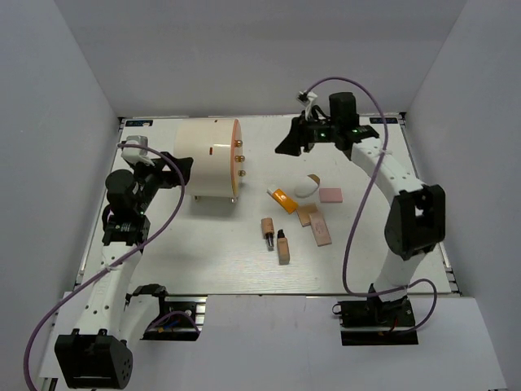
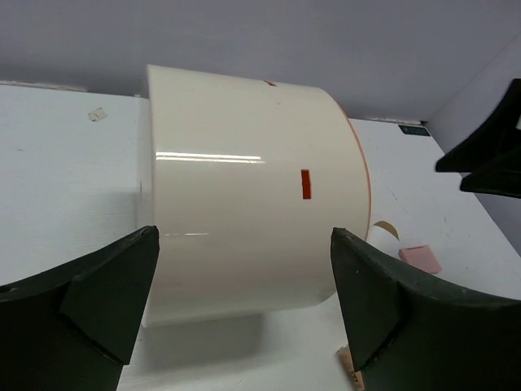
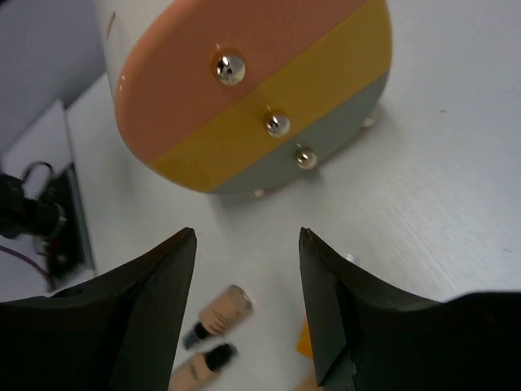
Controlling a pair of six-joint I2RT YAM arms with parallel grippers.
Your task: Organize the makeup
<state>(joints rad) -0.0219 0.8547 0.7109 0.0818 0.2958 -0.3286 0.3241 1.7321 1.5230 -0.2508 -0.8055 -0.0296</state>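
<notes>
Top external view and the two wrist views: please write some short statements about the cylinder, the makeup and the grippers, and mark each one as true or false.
1. The cream cylinder lies on its side. True.
2. The right gripper is shut on a tan tube. False: it is open and empty, and the tube lies on the table.
3. The cylinder's front carries three metal knobs. True.
4. In the top view, the pink square lies left of the cylinder. False: it lies to the right, beside the white compact.
5. The left gripper is open and faces the cylinder. True.
</notes>
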